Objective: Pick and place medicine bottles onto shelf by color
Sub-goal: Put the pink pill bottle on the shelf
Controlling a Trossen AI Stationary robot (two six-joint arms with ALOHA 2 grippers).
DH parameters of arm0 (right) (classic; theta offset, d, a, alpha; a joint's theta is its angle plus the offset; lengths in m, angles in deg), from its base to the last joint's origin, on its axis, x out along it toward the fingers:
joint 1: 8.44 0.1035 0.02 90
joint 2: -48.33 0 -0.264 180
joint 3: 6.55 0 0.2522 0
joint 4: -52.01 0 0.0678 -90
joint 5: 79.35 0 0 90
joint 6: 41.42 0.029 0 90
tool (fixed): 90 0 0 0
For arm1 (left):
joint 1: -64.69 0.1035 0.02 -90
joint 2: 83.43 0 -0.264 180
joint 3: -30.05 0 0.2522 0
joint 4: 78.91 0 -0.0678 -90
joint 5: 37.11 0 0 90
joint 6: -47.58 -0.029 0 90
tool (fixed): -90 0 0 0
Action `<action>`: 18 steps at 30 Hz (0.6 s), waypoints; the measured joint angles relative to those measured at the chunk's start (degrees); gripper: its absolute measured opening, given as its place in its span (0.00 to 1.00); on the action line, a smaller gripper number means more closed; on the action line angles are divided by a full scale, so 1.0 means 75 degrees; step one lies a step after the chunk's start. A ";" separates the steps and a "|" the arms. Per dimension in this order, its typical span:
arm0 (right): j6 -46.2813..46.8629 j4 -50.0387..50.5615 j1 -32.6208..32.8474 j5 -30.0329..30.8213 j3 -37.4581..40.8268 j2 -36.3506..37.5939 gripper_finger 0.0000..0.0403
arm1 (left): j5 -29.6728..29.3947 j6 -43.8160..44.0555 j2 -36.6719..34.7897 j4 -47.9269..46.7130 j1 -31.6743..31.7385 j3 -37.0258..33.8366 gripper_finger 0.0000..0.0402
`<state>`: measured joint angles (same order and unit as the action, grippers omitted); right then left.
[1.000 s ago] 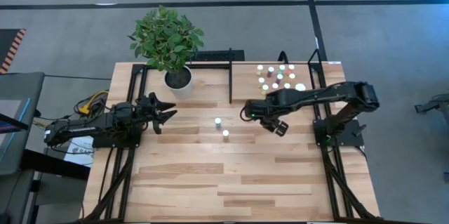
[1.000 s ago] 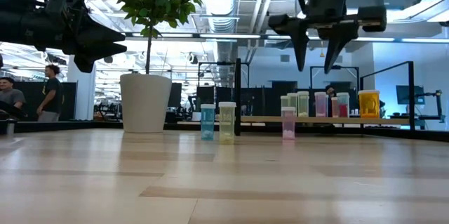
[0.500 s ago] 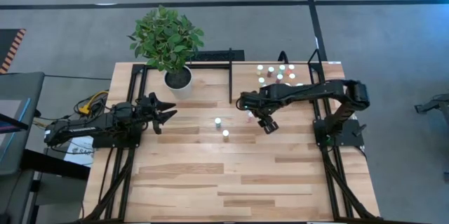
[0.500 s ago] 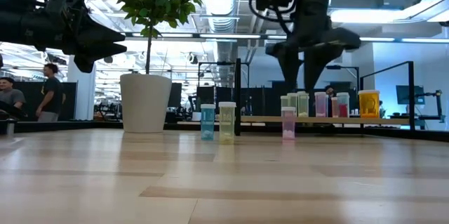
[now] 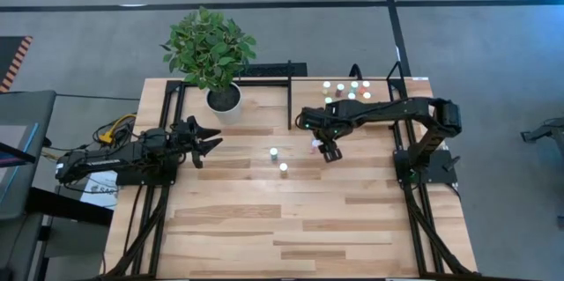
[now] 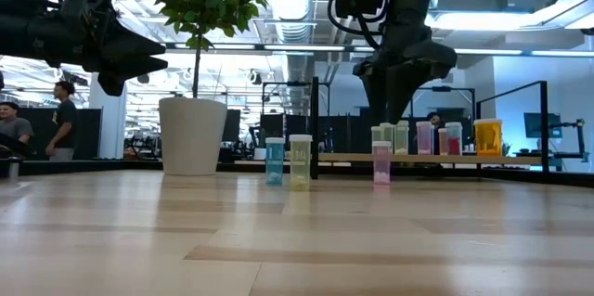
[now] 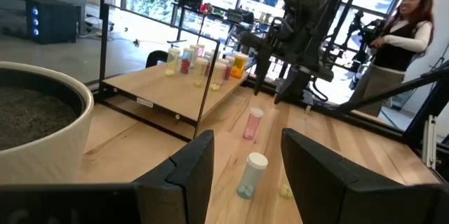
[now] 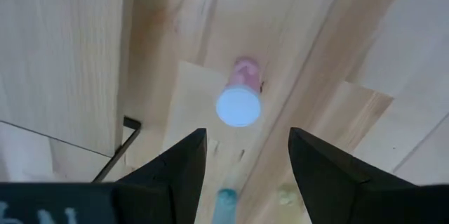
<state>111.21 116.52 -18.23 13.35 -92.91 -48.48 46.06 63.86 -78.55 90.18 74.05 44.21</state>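
Note:
A pink bottle [image 5: 315, 144] with a white cap stands upright on the table just in front of the shelf [image 5: 304, 98]. My right gripper [image 5: 327, 151] hovers above it, open, fingers pointing down. In the right wrist view the bottle's cap [image 8: 238, 106] shows just ahead of the gap between the fingers [image 8: 245, 134], untouched. A blue bottle [image 5: 274, 152] and a yellow-green bottle [image 5: 284, 167] stand at mid-table. Several bottles [image 5: 351, 94] stand on the shelf, among them a larger orange one [image 6: 487, 136]. My left gripper [image 5: 208, 140] waits open above the table's left side.
A white pot with a green plant [image 5: 224, 99] stands at the far side, left of the shelf. Black shelf bars [image 5: 290, 105] rise beside the pink bottle. People stand in the room beyond the table [image 6: 65, 120] [image 7: 400, 34].
My right gripper has moved toward the table's left edge and a little toward the far edge, coming over the pink bottle, and has turned about its wrist and come lower. The bottles have stayed in place.

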 joint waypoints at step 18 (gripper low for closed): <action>0.0192 -0.0307 -0.0048 -0.0170 -0.0074 -0.0870 0.58 | 0.0002 0.0000 0.0030 0.0003 0.0001 -0.0002 0.38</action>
<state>112.65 114.21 -18.58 12.07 -93.46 -55.01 46.08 63.86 -78.32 90.20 74.05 44.19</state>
